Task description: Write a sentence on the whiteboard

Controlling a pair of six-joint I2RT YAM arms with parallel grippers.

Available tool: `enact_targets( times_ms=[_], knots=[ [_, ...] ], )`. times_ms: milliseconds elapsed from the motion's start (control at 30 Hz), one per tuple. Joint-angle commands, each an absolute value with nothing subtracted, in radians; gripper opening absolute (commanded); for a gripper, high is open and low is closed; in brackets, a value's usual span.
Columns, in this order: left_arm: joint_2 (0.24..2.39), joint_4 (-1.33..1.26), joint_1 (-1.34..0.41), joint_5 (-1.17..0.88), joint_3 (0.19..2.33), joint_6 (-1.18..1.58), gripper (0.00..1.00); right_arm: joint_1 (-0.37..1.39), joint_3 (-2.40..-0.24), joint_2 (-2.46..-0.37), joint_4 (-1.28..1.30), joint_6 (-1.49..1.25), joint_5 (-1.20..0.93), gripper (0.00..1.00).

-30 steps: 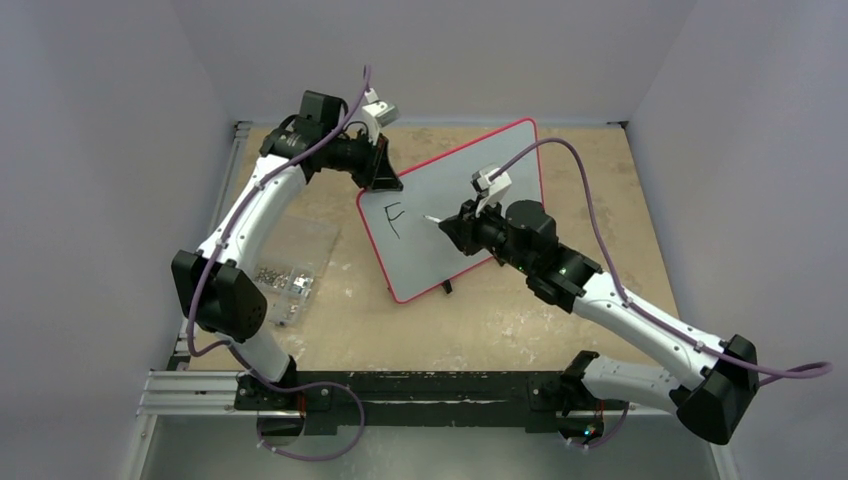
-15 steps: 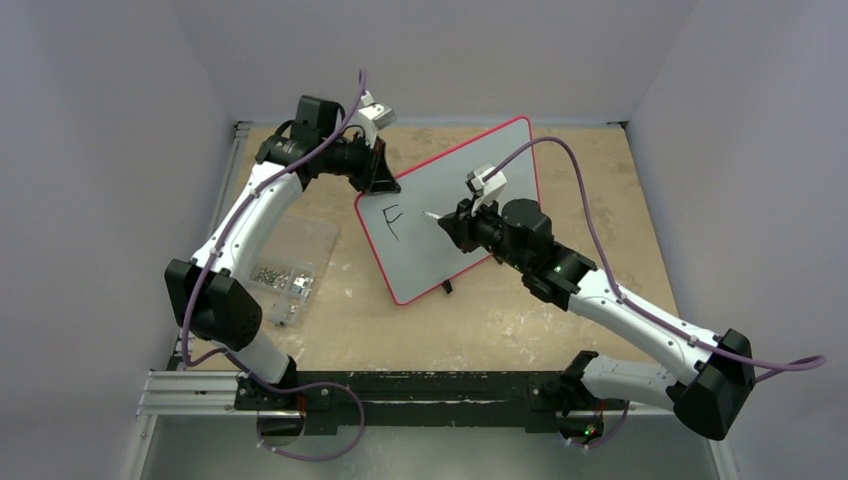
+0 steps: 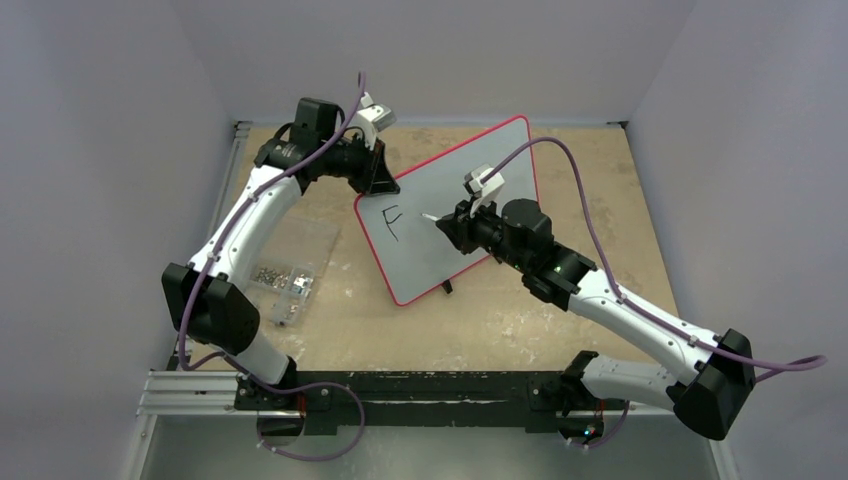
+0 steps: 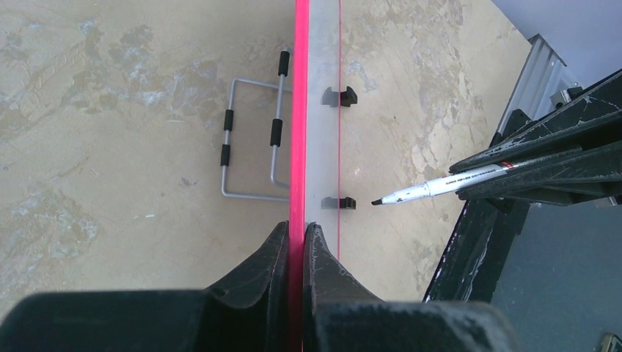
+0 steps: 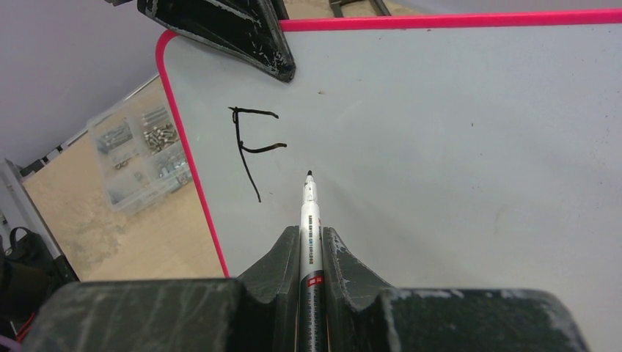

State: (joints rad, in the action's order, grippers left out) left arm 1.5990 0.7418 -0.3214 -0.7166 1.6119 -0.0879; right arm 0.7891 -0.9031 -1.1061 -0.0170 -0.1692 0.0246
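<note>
progress: early | whiteboard [image 5: 455,147] bears only an F [image 3: 393,221] (rest of sentence unwritten) | right end effector [image 5: 311,233] clenched on marker [image 5: 311,213], tip off-board at F's top-view 3 o'clock | left end effector [image 4: 297,235] clamps its rim

Rear of marker [image 5: 310,213] hidden within right gripper [image 5: 311,233]; tip contact with whiteboard [image 5: 455,147] unclear.

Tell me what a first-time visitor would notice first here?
A red-rimmed whiteboard stands tilted mid-table, with a single black F near its upper left corner. The left gripper pinches its top edge. The right gripper holds a marker aimed at the board just right of the F.
</note>
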Motion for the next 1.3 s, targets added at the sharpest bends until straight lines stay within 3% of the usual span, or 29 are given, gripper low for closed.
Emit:
enact_targets(
  times_ms=[0, 1267],
  knots=[
    [1.57, 0.704, -0.324, -0.588, 1.595, -0.133, 0.0, 0.785, -0.931, -1.106, -0.073, -0.147, 0.003, 0.0],
    [1.566, 0.692, -0.324, -0.597, 1.595, -0.106, 0.0, 0.785, -0.928, -1.2, -0.129, -0.16, 0.016, 0.0]
  ],
)
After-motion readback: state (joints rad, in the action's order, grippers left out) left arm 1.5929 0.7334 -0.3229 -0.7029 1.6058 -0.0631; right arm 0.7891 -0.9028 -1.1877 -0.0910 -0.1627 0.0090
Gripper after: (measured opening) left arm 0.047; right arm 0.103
